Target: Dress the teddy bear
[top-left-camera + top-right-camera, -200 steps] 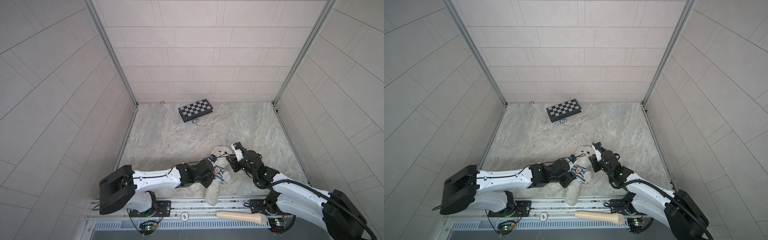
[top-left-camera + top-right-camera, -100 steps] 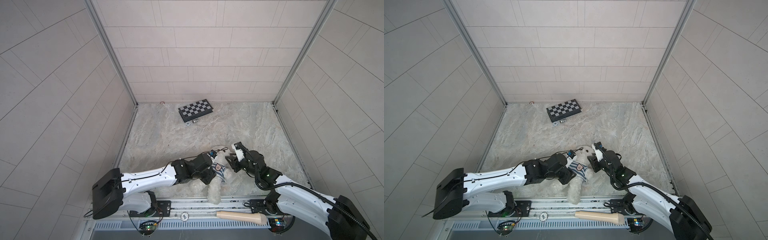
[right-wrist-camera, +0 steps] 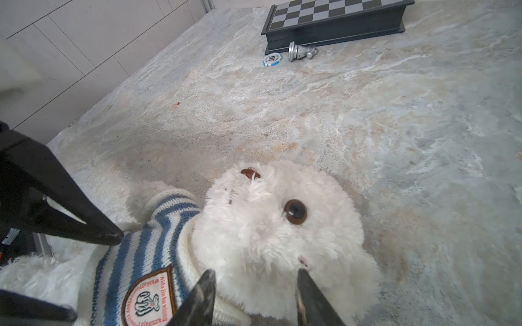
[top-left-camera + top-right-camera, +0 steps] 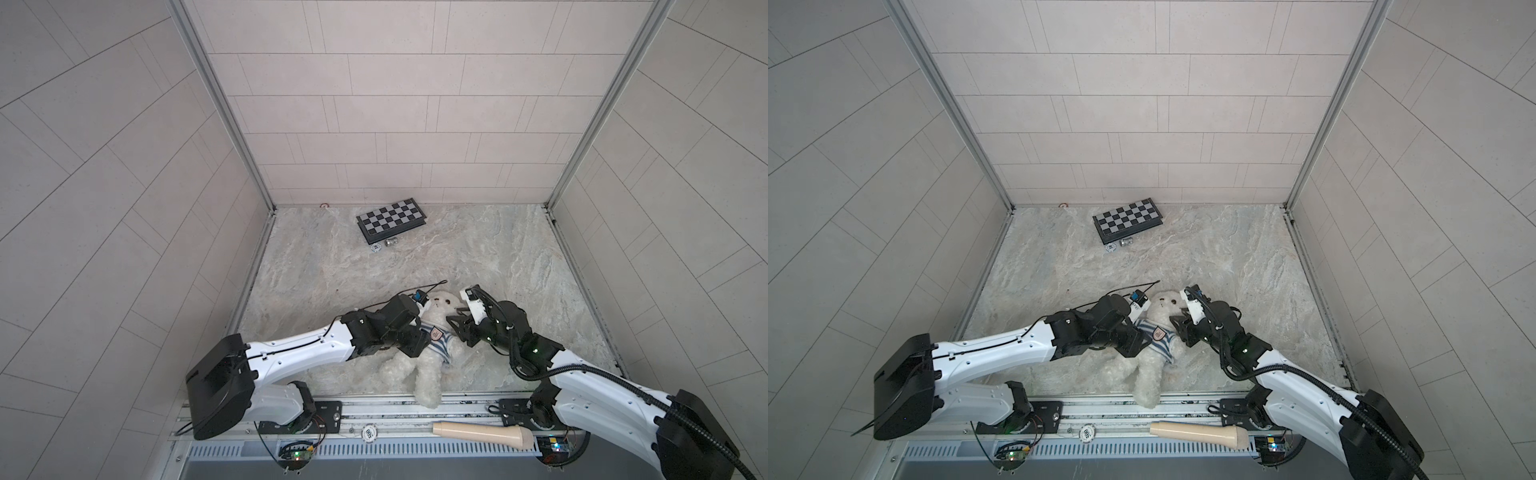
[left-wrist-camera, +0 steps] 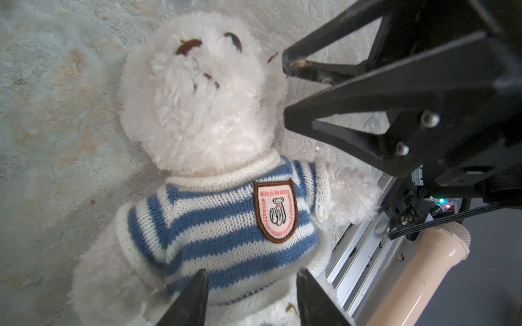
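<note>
Left gripper (image 5: pixel 251 285) and right gripper (image 3: pixel 255 282) hang parted, holding nothing, over the teddy bear (image 4: pixel 440 305), whose striped shirt (image 4: pixel 436 347) is on (both arms seemingly sleeved), so dressing looks done

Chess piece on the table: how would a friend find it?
At the far end of the table a chessboard lies near the wall. By its near edge lies a small chess piece, tipped over. Unlike the flat blue-and-white chip beside it, it is silver.
</note>
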